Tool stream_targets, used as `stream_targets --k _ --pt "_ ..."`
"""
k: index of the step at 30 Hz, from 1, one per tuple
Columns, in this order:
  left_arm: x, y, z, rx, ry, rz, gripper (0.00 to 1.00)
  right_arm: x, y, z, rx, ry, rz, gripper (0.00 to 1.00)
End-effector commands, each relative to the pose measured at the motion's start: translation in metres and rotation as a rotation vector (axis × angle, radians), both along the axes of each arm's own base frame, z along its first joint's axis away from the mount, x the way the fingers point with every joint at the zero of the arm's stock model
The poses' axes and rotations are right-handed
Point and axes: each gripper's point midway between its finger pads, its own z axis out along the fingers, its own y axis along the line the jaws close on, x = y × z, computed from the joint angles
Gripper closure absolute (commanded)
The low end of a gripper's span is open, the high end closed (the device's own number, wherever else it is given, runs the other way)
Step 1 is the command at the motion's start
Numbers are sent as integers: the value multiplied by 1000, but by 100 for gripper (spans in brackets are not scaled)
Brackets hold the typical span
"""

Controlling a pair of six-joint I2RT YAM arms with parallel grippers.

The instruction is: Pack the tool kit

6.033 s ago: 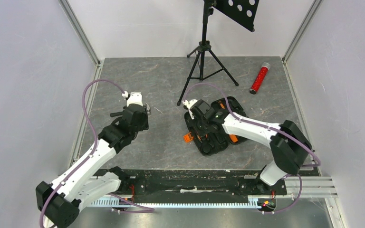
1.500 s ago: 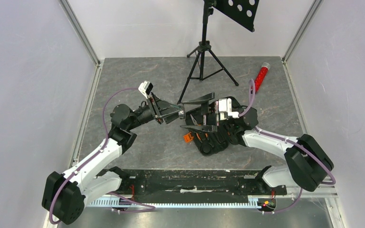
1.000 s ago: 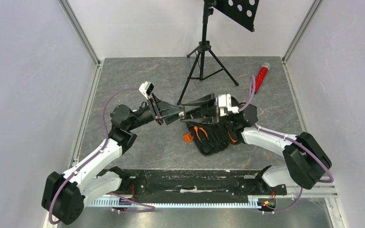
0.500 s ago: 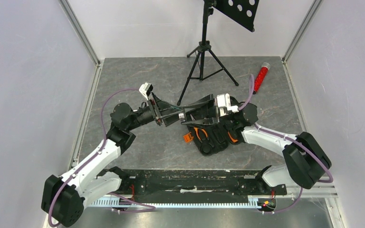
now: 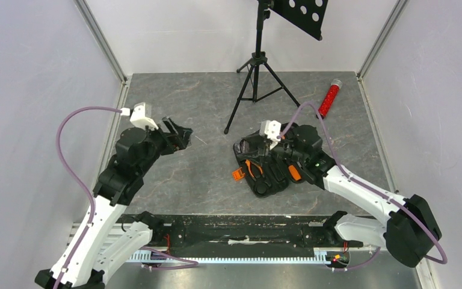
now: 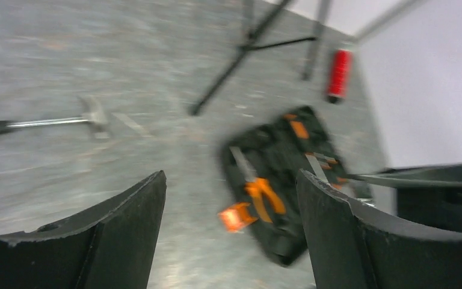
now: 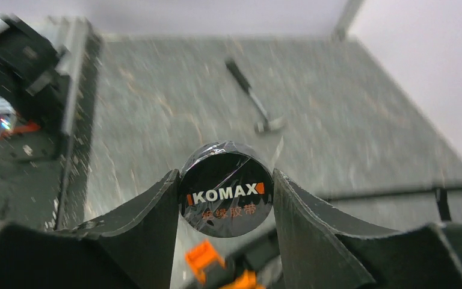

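Note:
The tool kit case (image 5: 274, 171) lies open mid-table, black, with orange pliers (image 5: 251, 168) inside and an orange latch (image 5: 237, 175) at its left edge. My right gripper (image 5: 249, 146) is shut on a black tape roll (image 7: 227, 195) marked KOMAX and holds it well above the case's left end. My left gripper (image 5: 179, 135) is open and empty, well left of the case (image 6: 280, 174). A hammer (image 6: 90, 117) lies on the table near it, also seen in the right wrist view (image 7: 254, 99). The top view mostly hides it.
A black tripod stand (image 5: 256, 72) stands behind the case. A red glittery tube (image 5: 328, 99) lies at the back right and also shows in the left wrist view (image 6: 338, 71). White walls enclose the grey table (image 5: 210, 186) on three sides.
The two grippers were meeting above the case. My left arm has pulled back to the left with its gripper open. My right gripper has turned and now holds the tape roll well above the case.

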Motion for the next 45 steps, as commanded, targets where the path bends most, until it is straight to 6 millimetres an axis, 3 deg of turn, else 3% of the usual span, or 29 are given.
stream_targets --k 1,3,7,11,18,28,45 --pt "0 86 -43 436 12 272 15 13 -36 -76 -332 129 -224 68" --pt "0 95 -47 477 -6 303 15 6 -51 -103 -451 187 -283 68" --pt "2 98 -63 507 -21 311 16 -3 -71 -136 -592 262 -361 68" --pt "5 90 -76 505 -10 267 16 -10 -71 -149 -649 287 -371 67" --pt "4 100 -85 565 8 290 17 -19 -76 -178 -757 346 -394 67" --pt "6 96 -88 568 17 275 17 -39 -61 -192 -781 370 -322 63" --pt "5 96 -90 570 16 264 18 -49 -65 -218 -851 402 -312 54"
